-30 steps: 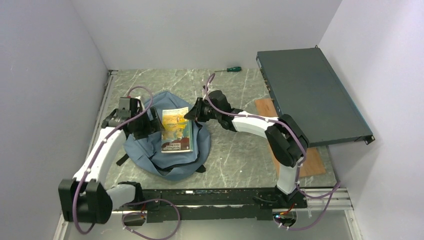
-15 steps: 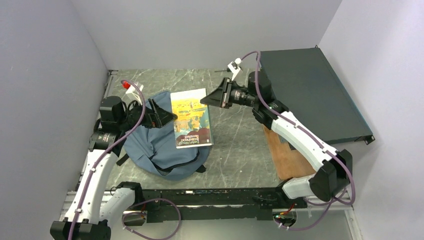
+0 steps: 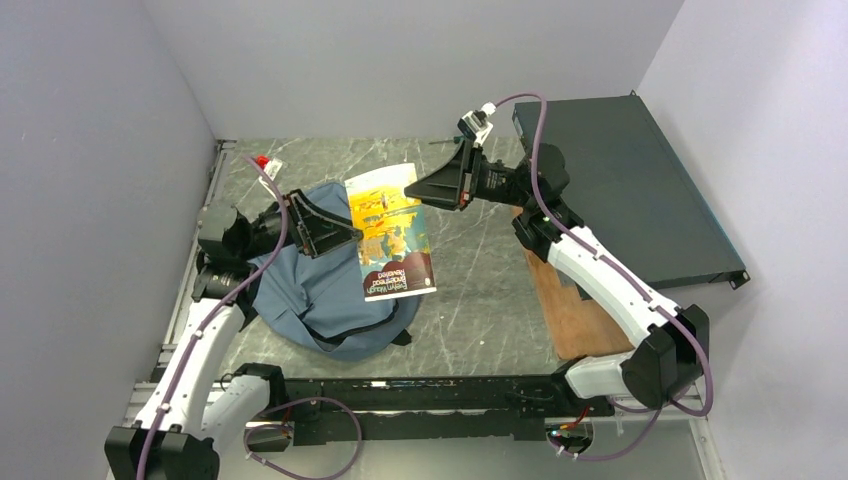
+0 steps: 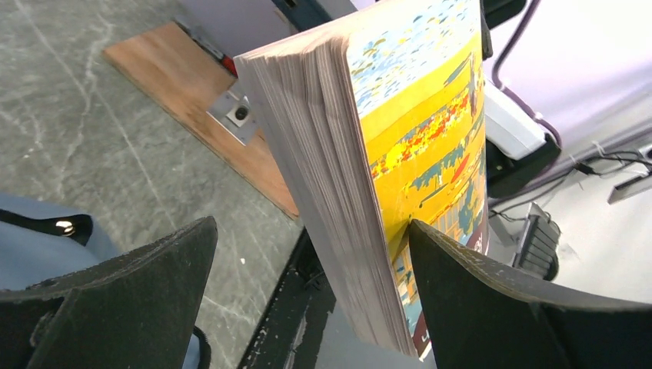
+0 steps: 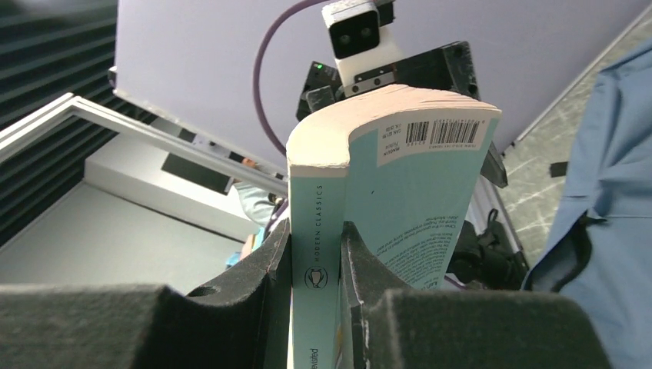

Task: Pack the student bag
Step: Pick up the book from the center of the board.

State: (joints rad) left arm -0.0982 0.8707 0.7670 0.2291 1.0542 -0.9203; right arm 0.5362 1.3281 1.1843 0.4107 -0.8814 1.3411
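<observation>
The student bag (image 3: 305, 295) is a soft grey-blue backpack lying flat at the left of the table; its fabric also shows in the right wrist view (image 5: 615, 154). My right gripper (image 3: 428, 192) is shut on the spine edge of a paperback book (image 3: 392, 235) with a yellow and blue cover, and holds it tilted in the air above the bag's right side. In the right wrist view my gripper (image 5: 315, 231) clamps the pale spine (image 5: 311, 269). My left gripper (image 3: 338, 233) is open. In the left wrist view (image 4: 311, 231) the book's page edge (image 4: 323, 154) stands between its jaws, and the right finger touches the cover.
A flat dark grey metal box (image 3: 620, 190) leans at the back right, over a wooden board (image 3: 580, 310). Grey walls close in the left, back and right. The rail with the arm bases (image 3: 420, 395) runs along the near edge.
The book lay on the bag a second ago. My right gripper has lifted it up and back and tilted it. My left arm has risen with it.
</observation>
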